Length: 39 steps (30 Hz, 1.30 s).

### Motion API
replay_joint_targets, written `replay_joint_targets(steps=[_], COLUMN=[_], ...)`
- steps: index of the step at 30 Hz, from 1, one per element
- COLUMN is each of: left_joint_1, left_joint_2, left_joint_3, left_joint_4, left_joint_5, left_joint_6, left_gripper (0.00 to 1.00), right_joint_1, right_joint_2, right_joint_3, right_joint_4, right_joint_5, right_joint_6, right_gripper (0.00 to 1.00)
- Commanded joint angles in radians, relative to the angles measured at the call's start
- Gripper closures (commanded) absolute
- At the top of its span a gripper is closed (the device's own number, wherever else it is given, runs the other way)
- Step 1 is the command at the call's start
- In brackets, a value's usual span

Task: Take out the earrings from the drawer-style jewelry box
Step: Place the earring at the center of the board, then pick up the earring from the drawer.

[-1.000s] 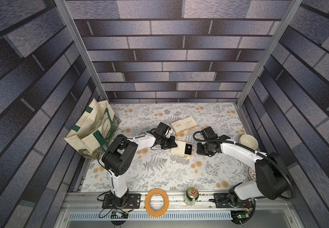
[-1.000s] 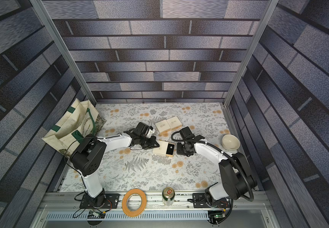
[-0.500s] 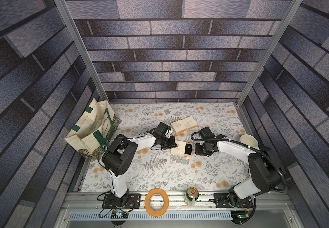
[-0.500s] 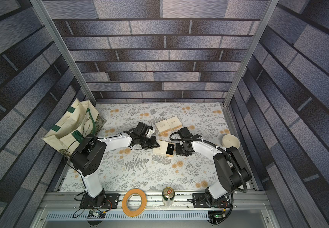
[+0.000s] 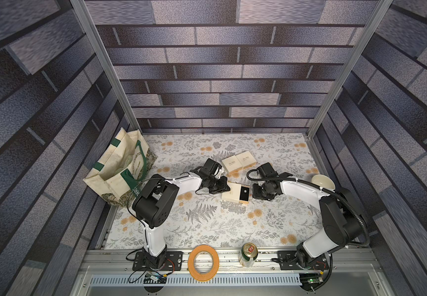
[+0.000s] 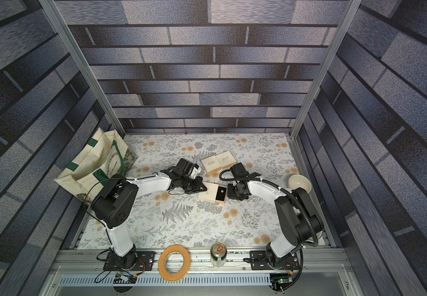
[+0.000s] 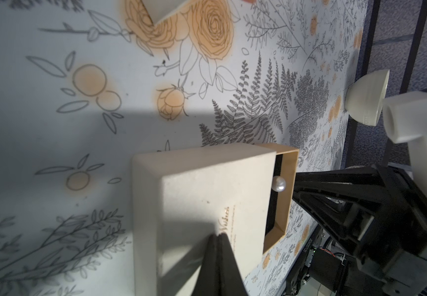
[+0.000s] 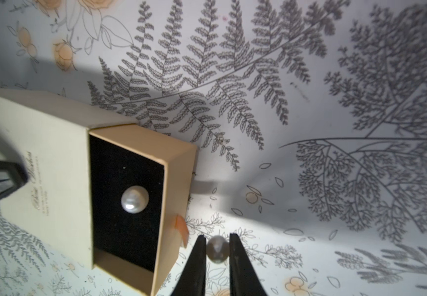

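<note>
The cream drawer-style jewelry box (image 5: 233,194) lies mid-table, its tan drawer (image 8: 179,164) slid out toward the right arm. One pearl earring (image 8: 134,199) rests on the drawer's black lining and also shows as a pale dot in a top view (image 5: 245,191). My left gripper (image 7: 219,237) is shut, its tips pressed on the box sleeve's top (image 7: 207,192). Just outside the drawer's end, next to its orange pull tab (image 8: 181,228), my right gripper (image 8: 217,243) has a second pearl earring (image 8: 217,249) between its fingers, low over the tablecloth.
Two more cream boxes (image 5: 238,162) sit behind the open one. A white bowl (image 5: 322,182) stands at the right edge and a tote bag (image 5: 120,171) at the left wall. A tape roll (image 5: 203,262) and a can (image 5: 249,253) rest on the front rail.
The right arm's forearm and elbow have shifted slightly while its gripper stays by the drawer's open end. The left arm and the box have not moved.
</note>
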Motion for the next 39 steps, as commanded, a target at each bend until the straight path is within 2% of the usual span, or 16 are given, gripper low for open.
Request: replay_joint_targets(steps=[1,7,15,18,29,39], left_joint_1=[-0.005,-0.005,-0.004,-0.005,-0.005,-0.005], left_joint_2=[0.059,0.044,0.056,0.060,0.062,0.065], left_joint_3=[-0.009,-0.005,0.001,0.005,0.002,0.001], left_joint_4=[-0.080,-0.105,-0.103,-0.102,-0.102,-0.099], left_joint_5=[-0.089,-0.096,-0.096,-0.093,-0.093,-0.090], left_joint_6=[0.009,0.017,0.014,0.012,0.012,0.011], left_gripper=[1.00,1.00,1.00,1.00,1.00,1.00], right_joint_1=[-0.008,-0.007,-0.003,0.016,0.103,0.122], right_joint_2=[0.005,-0.027,-0.135,-0.143,-0.019,0.067], right_joint_3=[0.037,0.063,0.045,0.044,0.119,0.202], right_joint_4=[-0.032,-0.062,0.023,0.041,0.009,-0.046], right_joint_5=[0.022,0.039,-0.091,-0.104,-0.023,0.054], right_joint_6=[-0.019,-0.030,0.005,0.017,0.019,0.041], right_gripper=[0.75,0.63,0.65,0.66,0.70,0.72])
